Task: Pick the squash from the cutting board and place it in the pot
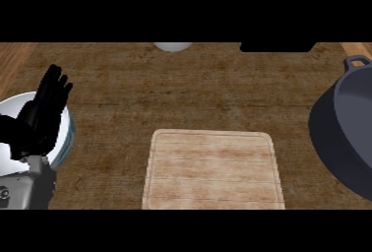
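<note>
A pale wooden cutting board (212, 170) lies at the lower middle of the counter, and nothing rests on its top. No squash shows anywhere in the head view. The dark grey pot (341, 125) with a loop handle sits at the right edge, partly cut off by the frame. My left hand (42, 115) stands at the left edge, fingers straight and pointing up, holding nothing. My right hand does not show.
A white round plate (64, 130) lies at the left edge behind my left hand. A small white object (173, 46) sits at the counter's far edge, and a black object (277, 47) sits farther right along it.
</note>
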### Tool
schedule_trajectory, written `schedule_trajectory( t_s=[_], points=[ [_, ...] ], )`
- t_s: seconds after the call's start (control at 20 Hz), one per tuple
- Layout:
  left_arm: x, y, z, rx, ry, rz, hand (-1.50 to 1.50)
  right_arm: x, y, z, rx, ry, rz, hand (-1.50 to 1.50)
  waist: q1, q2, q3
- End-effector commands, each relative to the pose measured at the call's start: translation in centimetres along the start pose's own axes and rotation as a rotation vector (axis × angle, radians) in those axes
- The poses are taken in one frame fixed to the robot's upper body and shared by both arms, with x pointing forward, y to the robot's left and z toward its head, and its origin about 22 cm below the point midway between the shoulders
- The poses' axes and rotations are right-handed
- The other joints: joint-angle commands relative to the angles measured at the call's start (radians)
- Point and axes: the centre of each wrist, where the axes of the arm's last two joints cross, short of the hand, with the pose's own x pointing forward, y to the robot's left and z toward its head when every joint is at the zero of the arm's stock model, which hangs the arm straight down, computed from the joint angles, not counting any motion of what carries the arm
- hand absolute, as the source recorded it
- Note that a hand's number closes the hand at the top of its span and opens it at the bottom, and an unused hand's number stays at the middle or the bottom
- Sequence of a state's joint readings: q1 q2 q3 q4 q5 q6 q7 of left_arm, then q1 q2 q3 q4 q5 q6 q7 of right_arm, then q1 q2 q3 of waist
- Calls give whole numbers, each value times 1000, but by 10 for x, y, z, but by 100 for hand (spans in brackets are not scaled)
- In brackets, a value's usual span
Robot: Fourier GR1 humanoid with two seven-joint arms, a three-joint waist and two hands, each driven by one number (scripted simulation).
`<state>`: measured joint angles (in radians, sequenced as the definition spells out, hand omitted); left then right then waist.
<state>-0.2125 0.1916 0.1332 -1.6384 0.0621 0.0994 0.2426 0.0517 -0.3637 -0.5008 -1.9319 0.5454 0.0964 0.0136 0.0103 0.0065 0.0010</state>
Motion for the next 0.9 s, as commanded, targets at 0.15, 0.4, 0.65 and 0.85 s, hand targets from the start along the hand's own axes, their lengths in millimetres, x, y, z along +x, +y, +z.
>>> schedule_trajectory(
  t_s=[0.15,0.4,0.65,0.85],
  points=[
    [9,8,-10,3,-1,1,0,-64,30,-39,-12,20,188,150,3,-1,0],
    [-7,11,3,-4,-5,8,0,-94,66,-49,52,39,200,150,1,-4,0],
    [2,-2,-4,2,-20,-2,0,-113,88,-54,165,197,37,-150,10,0,1],
    [-6,-14,-6,-6,-10,3,0,-107,88,-71,268,138,-110,-150,11,3,1]
  ],
)
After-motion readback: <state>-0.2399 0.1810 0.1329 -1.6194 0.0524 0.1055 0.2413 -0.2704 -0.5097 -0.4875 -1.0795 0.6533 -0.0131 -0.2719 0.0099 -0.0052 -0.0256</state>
